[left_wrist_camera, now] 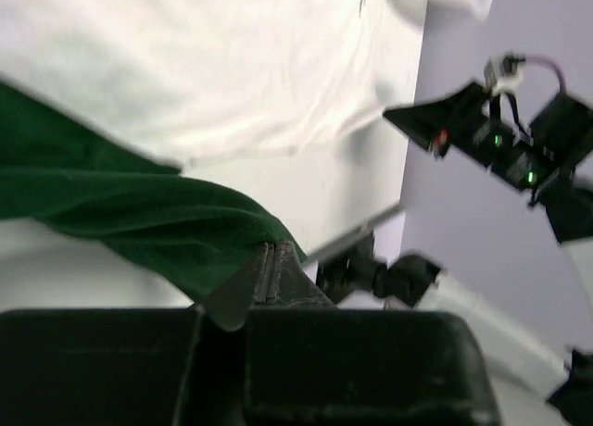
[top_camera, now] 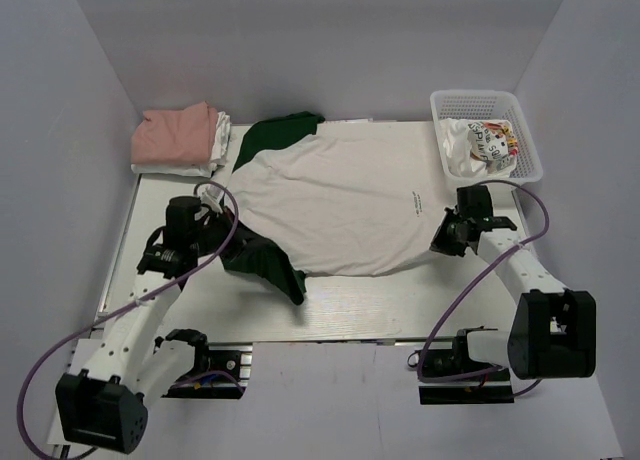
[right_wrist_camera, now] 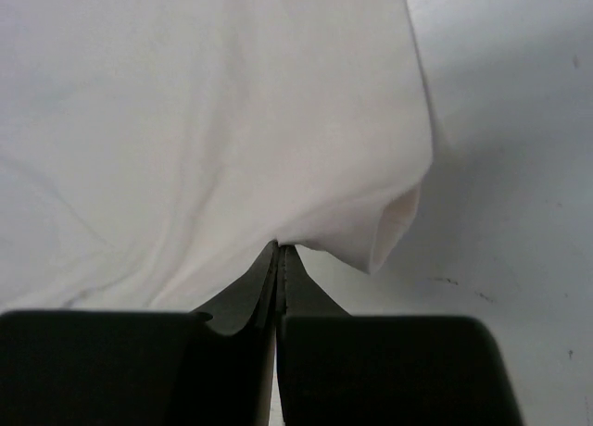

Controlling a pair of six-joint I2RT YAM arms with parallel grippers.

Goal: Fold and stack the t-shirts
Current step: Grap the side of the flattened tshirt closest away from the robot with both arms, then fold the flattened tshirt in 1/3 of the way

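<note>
The large white t-shirt with dark green sleeves [top_camera: 340, 195] lies spread across the middle of the table, small black lettering near its right edge. My left gripper [top_camera: 205, 220] is shut on its near green sleeve [left_wrist_camera: 157, 213], which bunches and hangs at the shirt's left side. My right gripper [top_camera: 447, 235] is shut on the shirt's white hem [right_wrist_camera: 352, 213] at its right corner. A folded salmon-pink shirt [top_camera: 175, 135] lies on a folded white one [top_camera: 205, 165] at the back left.
A white plastic basket [top_camera: 485, 130] holding crumpled printed white cloth stands at the back right. Grey walls enclose the table on three sides. The right arm's purple cable loops beside the basket.
</note>
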